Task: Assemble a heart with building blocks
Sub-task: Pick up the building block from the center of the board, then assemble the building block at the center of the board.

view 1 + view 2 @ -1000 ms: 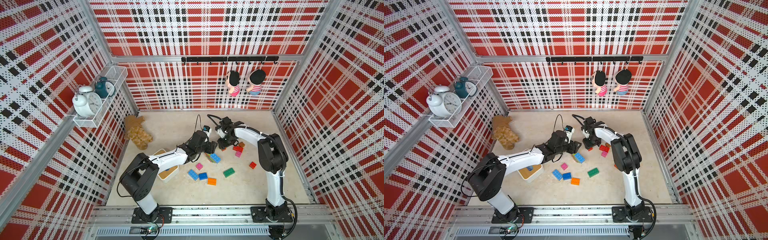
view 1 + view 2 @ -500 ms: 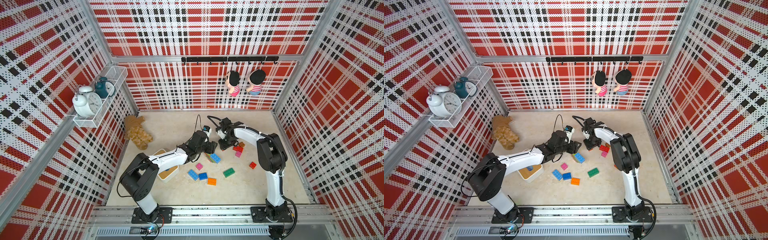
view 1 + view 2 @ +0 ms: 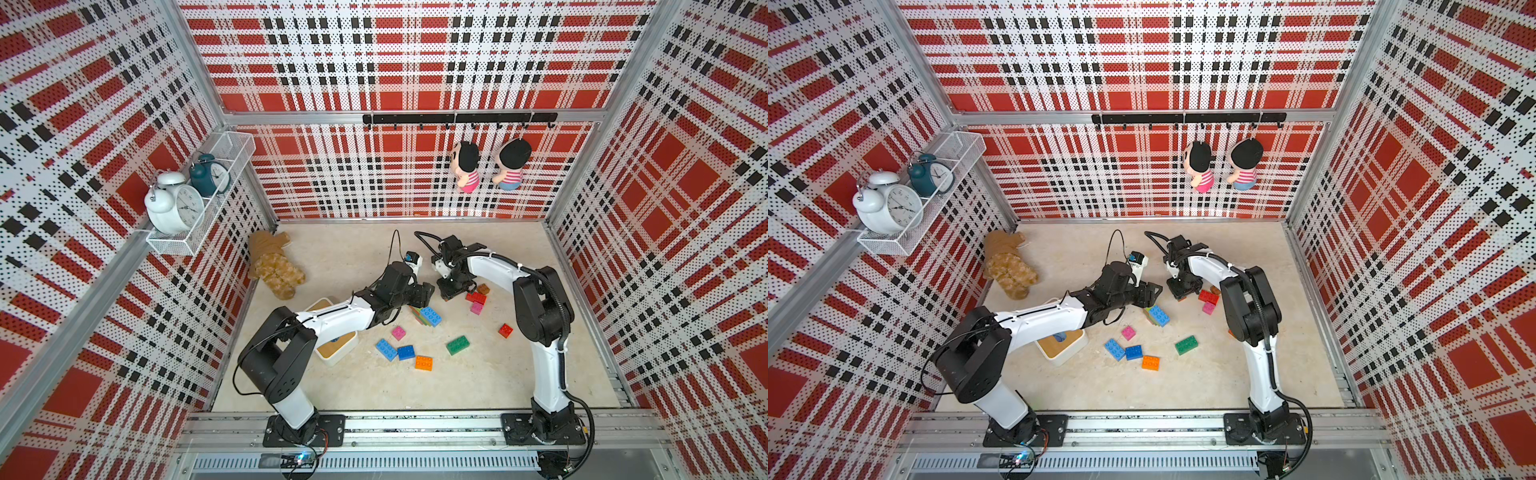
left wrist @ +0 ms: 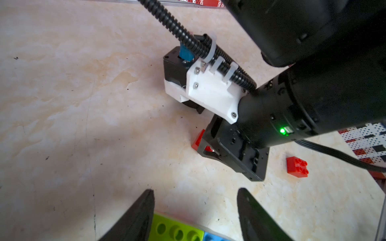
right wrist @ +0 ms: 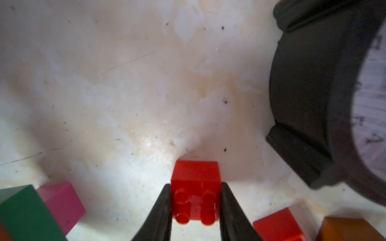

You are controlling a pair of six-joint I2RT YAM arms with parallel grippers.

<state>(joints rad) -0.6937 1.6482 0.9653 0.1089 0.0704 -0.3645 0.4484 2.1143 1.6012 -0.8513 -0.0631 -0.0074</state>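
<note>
1. Nearest the table's (image 3: 374, 390) front edge lie loose pieces: an orange block (image 3: 423, 363), a dark blue block (image 3: 406, 352), a light blue block (image 3: 386, 349) and a green block (image 3: 457, 345). None is in play, but a low sweep by either arm would scatter them.
2. Toward the table's middle sits the started assembly (image 3: 429, 316), blue and lime, far from a heart. The left gripper (image 4: 194, 191) hovers over it, jaws half spread with nothing between the tips. Whether they touch the lime block (image 4: 177, 229) I cannot tell. If nothing steadies the assembly, pressing a new piece on would likely shove it along the table.
3. Just beyond, the right gripper (image 5: 196, 184) is clamped on the red block (image 5: 195, 172), which appears to rest on the table. The jaws catch only part of its sides, so I judge it may pivot or slip when lifted.
4. A second red block (image 5: 277, 226) and a pink block (image 5: 62, 203) lie close beside it. A skewed lift could drag them along.
5. The two grippers stand close together, so carrying the red block across to the assembly risks a knock between them.
</note>
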